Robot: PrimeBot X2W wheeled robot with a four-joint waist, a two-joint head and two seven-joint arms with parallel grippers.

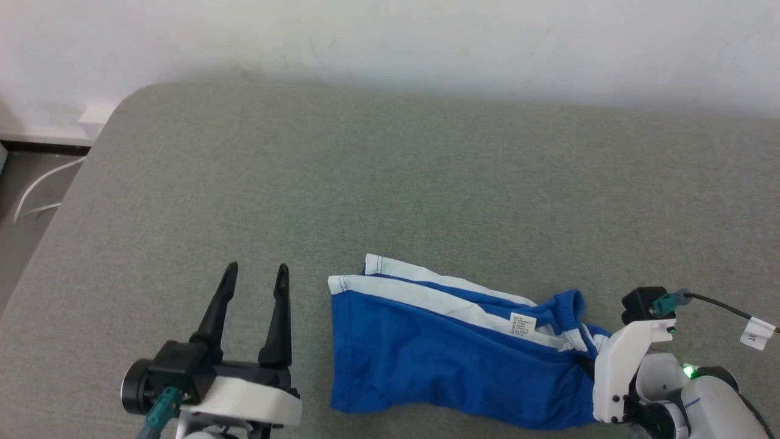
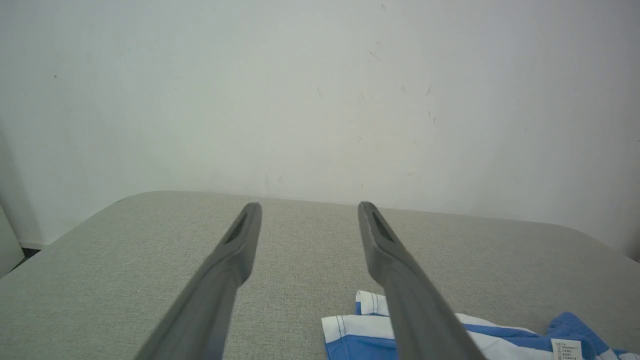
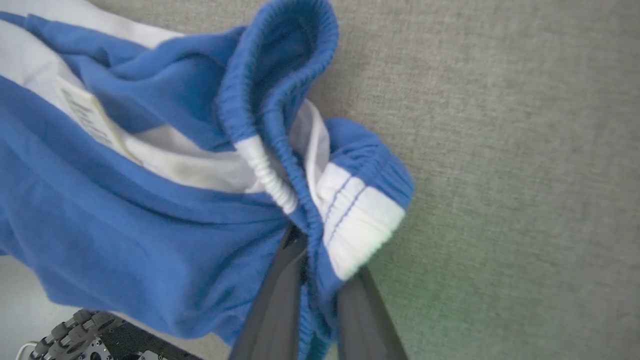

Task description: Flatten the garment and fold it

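The garment, a pair of royal-blue shorts with white stripes, lies loosely spread on the grey padded table, with its hems to the left and its gathered waistband to the right. A small white label faces up. My right gripper is shut on the bunched waistband; its fingertips are buried in the fabric. My left gripper stands open over bare table just left of the hems, holding nothing. The left wrist view shows the left gripper open, with the garment at the bottom right.
A white wall runs along the table's far edge. The table's rounded left corner drops to the floor, where a white cable lies. Wide bare table stretches beyond the garment.
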